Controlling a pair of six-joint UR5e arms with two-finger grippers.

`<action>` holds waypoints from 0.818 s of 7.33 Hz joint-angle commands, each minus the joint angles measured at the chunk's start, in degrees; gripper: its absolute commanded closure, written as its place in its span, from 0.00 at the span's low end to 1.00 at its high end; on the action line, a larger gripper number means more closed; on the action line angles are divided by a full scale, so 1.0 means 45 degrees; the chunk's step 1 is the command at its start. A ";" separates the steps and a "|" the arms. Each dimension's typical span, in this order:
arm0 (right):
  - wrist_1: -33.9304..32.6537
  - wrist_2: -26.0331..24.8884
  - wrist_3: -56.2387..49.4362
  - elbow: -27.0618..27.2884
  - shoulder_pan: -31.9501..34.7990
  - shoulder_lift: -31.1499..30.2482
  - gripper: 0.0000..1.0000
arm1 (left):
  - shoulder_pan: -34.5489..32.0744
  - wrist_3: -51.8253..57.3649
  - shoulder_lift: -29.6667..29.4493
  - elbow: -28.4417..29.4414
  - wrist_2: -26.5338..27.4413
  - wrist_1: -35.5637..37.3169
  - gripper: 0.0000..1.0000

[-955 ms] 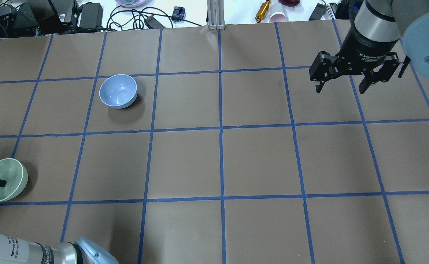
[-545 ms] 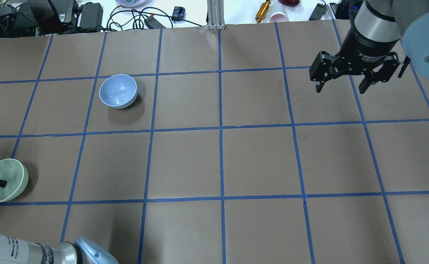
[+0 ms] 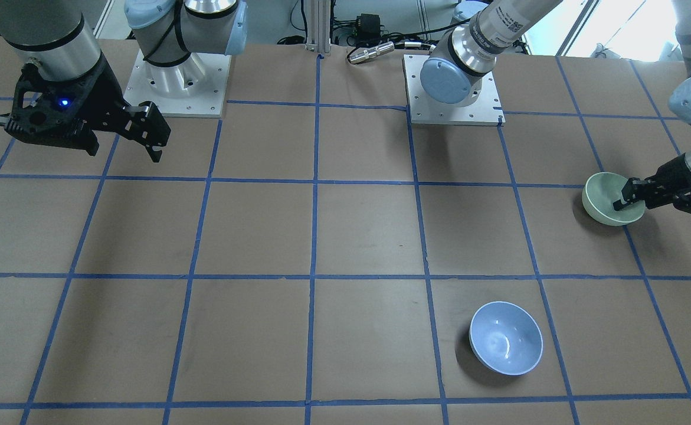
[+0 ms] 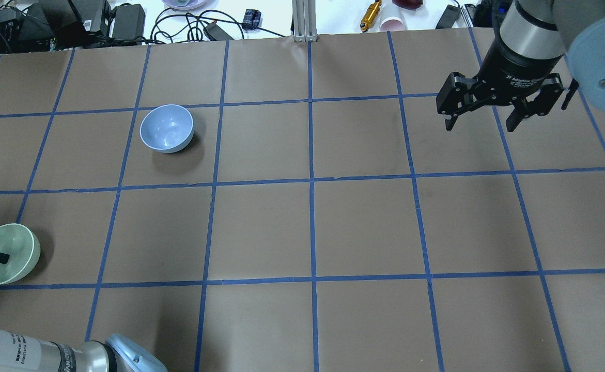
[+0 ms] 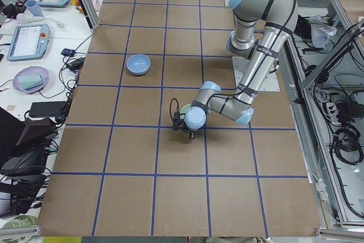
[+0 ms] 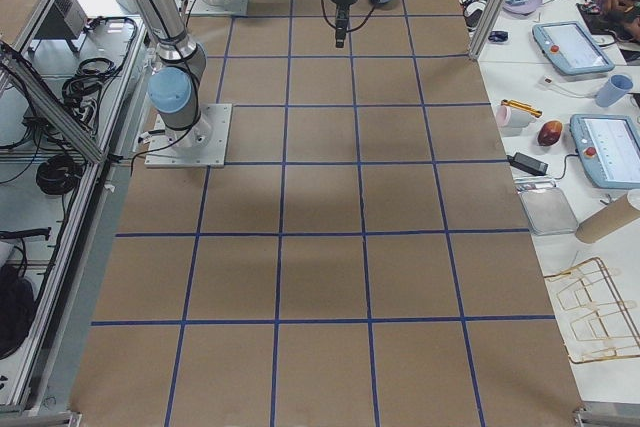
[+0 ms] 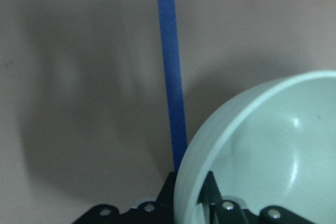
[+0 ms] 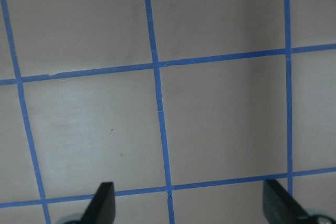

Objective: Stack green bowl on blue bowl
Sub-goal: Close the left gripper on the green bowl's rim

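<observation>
the left pincer (image 3: 627, 198) is clenched on the green bowl (image 3: 605, 198), gripping its wall at the rim with one finger (image 7: 211, 195) inside and the other outside. over the last second almost nothing has changed. in the overhead view the bowl has crept only a touch toward the middle of the counter (image 4: 261, 227), and the pincer has not let go. that suggests the grasp is made and the lift is only just starting, so the carry and the stacking are all left to do. the blue bowl (image 4: 167, 128) sits upright and empty, well apart from the green one, unmoved. the right pincer (image 4: 480, 124) hangs released over the far right of the counter, also unmoved, holding nothing.

only the left wrist view shows the wall caught between the fingers. the overhead view shows just one dark finger crossing the bowl at the frame's edge. the front-facing view gives the whole pincer and a shadow beside the bowl, though whether the base has left the counter cannot be told. the left side view hides most of the bowl behind the wrist.
</observation>
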 commanded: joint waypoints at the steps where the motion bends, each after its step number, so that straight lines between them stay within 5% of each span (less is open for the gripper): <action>1: 0.0000 0.0000 0.0000 0.0000 0.0000 0.0000 0.00 | 0.0020 0.0002 0.0036 0.0016 -0.0001 -0.0001 1.00; 4: 0.0000 0.0000 0.0000 0.0000 0.0000 0.0000 0.00 | 0.0001 -0.0037 0.0406 0.0327 -0.0098 -0.0720 1.00; 6: 0.0000 0.0000 0.0000 0.0000 0.0000 0.0000 0.00 | -0.0097 -0.0174 0.0602 0.1669 -0.0254 -0.2724 1.00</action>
